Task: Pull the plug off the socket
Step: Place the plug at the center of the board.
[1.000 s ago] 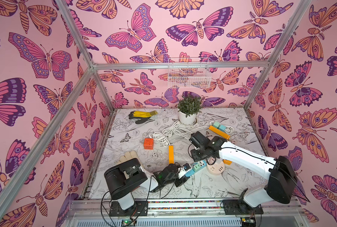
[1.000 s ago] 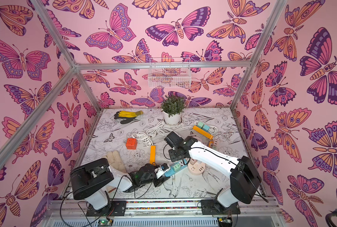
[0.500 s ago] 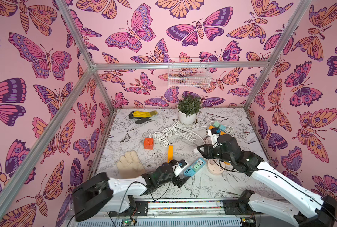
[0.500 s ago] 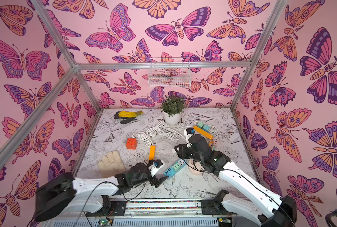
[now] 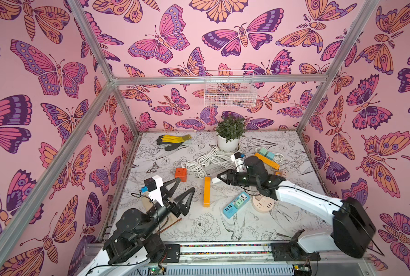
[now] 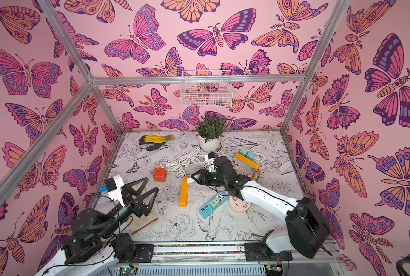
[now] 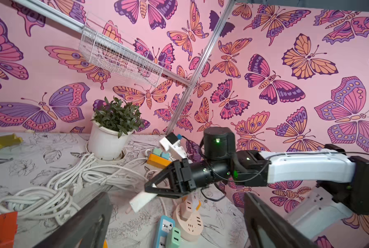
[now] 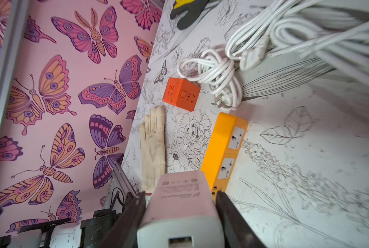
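Observation:
A white plug [image 5: 214, 180] hangs above the table with my right gripper [image 5: 219, 178] shut on it; the right wrist view shows the plug [image 8: 180, 206] filling the gap between both fingers. It is clear of the blue socket strip [image 5: 235, 206], which lies flat nearer the front with a green plug [image 5: 241, 200] still in it. In the left wrist view the white plug [image 7: 141, 199] sits well above the blue strip [image 7: 164, 234]. My left gripper [image 5: 183, 186] is raised at the left, open and empty, its fingers [image 7: 89, 219] wide apart.
An orange strip [image 5: 207, 191] lies between the arms, an orange cube socket [image 5: 181, 174] behind it. A round peach socket [image 5: 262, 203] is beside the blue strip. White cables [image 5: 206, 162], a potted plant [image 5: 228, 143], yellow gloves [image 5: 173, 139] and a beige glove [image 6: 142, 219] lie around.
The left gripper opened, let go of the blue strip and drew back up to the left. The right gripper carried the white plug away from the strip.

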Controlling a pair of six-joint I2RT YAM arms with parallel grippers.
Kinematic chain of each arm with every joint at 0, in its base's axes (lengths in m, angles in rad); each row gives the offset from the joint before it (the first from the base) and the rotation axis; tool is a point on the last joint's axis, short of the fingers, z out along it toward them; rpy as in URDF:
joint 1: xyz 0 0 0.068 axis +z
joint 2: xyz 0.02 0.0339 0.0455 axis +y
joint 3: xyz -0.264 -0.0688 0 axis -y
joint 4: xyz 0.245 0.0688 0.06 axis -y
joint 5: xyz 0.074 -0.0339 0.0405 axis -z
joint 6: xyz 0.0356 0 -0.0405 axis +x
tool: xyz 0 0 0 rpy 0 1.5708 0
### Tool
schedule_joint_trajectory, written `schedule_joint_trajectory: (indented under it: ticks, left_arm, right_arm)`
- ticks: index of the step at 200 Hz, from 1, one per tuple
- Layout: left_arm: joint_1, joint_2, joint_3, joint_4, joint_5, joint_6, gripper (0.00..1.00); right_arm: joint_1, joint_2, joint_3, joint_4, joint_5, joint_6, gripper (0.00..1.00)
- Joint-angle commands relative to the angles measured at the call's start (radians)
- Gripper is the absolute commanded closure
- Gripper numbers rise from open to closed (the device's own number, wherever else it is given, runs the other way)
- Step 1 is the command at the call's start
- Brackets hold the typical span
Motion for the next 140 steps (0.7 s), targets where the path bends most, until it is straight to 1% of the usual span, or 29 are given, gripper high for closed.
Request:
schedule_joint_trajectory:
  ticks: [1,34,55,88,113,131,140]
  left_arm:
    - [0.007,0.043,0.045,-0.184,0.013,-0.049,0.01]
    - [0.006,0.054,0.064,-0.162,0.088,-0.088,0.01]
    - [0.006,0.040,0.078,-0.149,0.130,-0.111,0.01]
    - [0.007,0.002,0.071,-0.151,0.127,-0.127,0.01]
    - [0.006,-0.006,0.053,-0.150,0.134,-0.143,0.01]
    - [0.007,-0.006,0.041,-0.149,0.136,-0.155,0.01]
    - [0.006,-0.005,0.035,-0.146,0.139,-0.160,0.01]
  right_arm:
    - [0.061,0.148,0.135,0.065,-0.048,-0.002,0.90]
    - [0.121,0.411,0.380,-0.057,-0.018,-0.013,0.89]
    - [0.142,0.546,0.482,-0.049,-0.032,0.023,0.88]
    - [0.183,0.713,0.655,-0.081,-0.045,0.038,0.86]
    - [0.206,0.798,0.770,-0.133,-0.041,0.038,0.78]
    - [0.210,0.827,0.804,-0.153,-0.037,0.041,0.70]
    - [0.211,0.837,0.813,-0.167,-0.031,0.040,0.64]
